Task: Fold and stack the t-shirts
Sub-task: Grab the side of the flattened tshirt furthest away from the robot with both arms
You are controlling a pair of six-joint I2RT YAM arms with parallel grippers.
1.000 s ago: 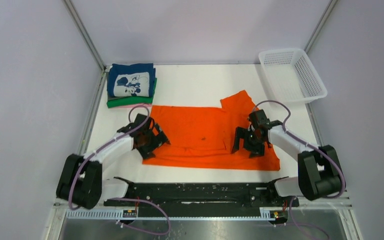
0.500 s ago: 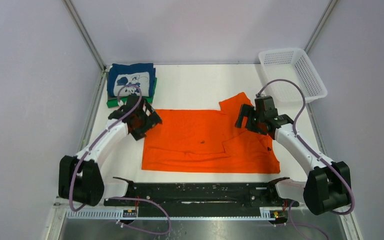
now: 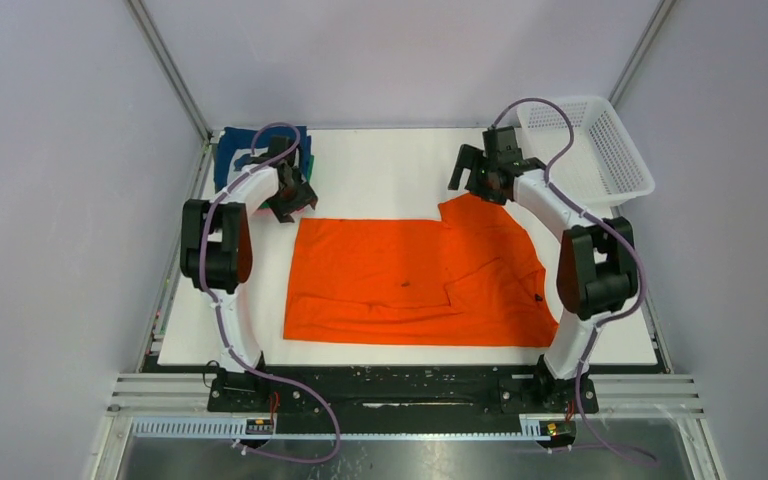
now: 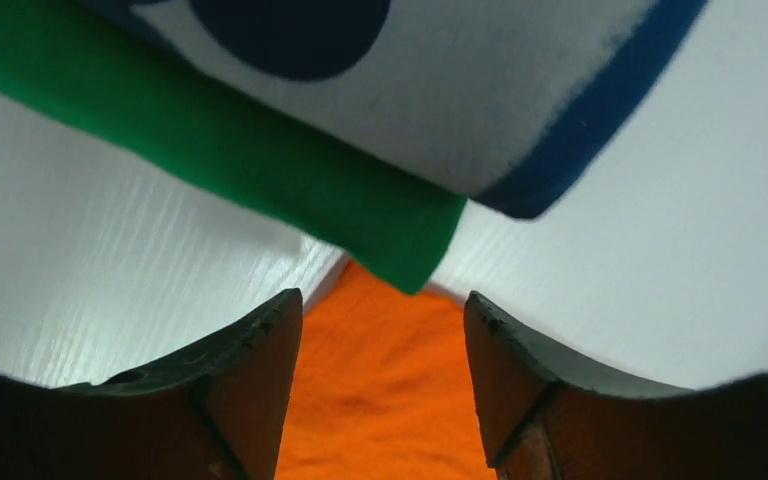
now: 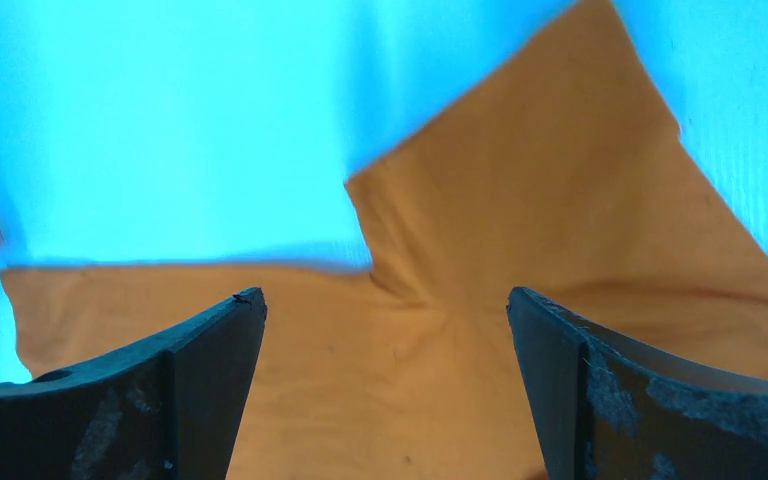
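Orange t-shirt (image 3: pixel 410 280) lies spread flat across the middle of the white table (image 3: pixel 390 165), a broad rectangle with one sleeve jutting from its far right corner and a flap folded over near the front right. The left gripper (image 3: pixel 288 200) hangs at the shirt's far left corner with its jaws spread and nothing between them. The right gripper (image 3: pixel 470 180) is over the sleeve, likewise spread and empty. The main risk, as I judge it, is on the left: in the left wrist view the folded green t-shirt (image 4: pixel 260 170) and the navy t-shirt (image 4: pixel 520 100) on top of it sit just beside the orange corner, so a careless pinch could catch the green edge and drag the stack askew. On the right, thin limp cloth on a smooth, faintly grained tabletop may slide instead of rising, or only one layer may be caught, and uneven lifts would give a skewed fold. The orange cloth is soft, matte knit, puckered where the sleeve joins the body. The fingers (image 5: pixel 190 390) are dark, hard and scuffed. A rigid white mesh basket (image 3: pixel 600 150) stands at the far right, well apart from the shirt.
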